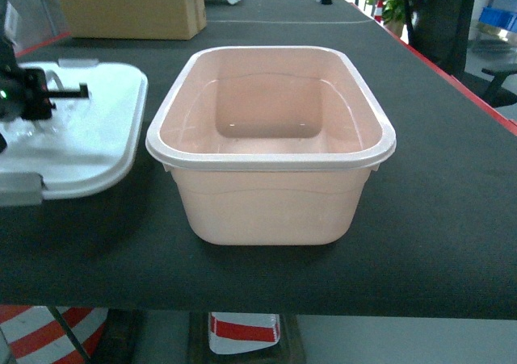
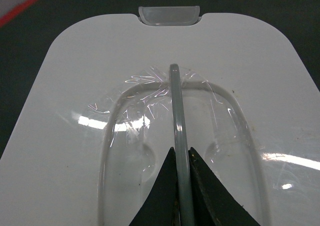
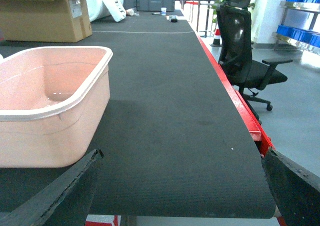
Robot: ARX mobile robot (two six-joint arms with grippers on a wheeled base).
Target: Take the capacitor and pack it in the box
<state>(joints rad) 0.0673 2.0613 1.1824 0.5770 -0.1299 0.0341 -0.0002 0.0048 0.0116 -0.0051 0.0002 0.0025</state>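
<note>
The box [image 1: 271, 194], a pale pink tub, stands open and empty in the middle of the black table; its near corner shows in the right wrist view [image 3: 50, 126]. Its white lid [image 1: 97, 130] is held up off the table to the left of it. In the left wrist view my left gripper [image 2: 181, 151] is shut on the lid's grey handle [image 2: 175, 105], which stands upright between the two black fingers. The same gripper [image 1: 56, 94] hangs over the lid at the left edge of the head view. My right gripper [image 3: 182, 156] is open over bare table, right of the box. No capacitor is in view.
A brown cardboard carton [image 1: 129, 5] sits at the back left of the table. The table's red edge [image 1: 468, 89] runs along the right, with a black office chair [image 3: 245, 50] beyond it. Blue bins [image 3: 300, 33] stand on shelves at the far right.
</note>
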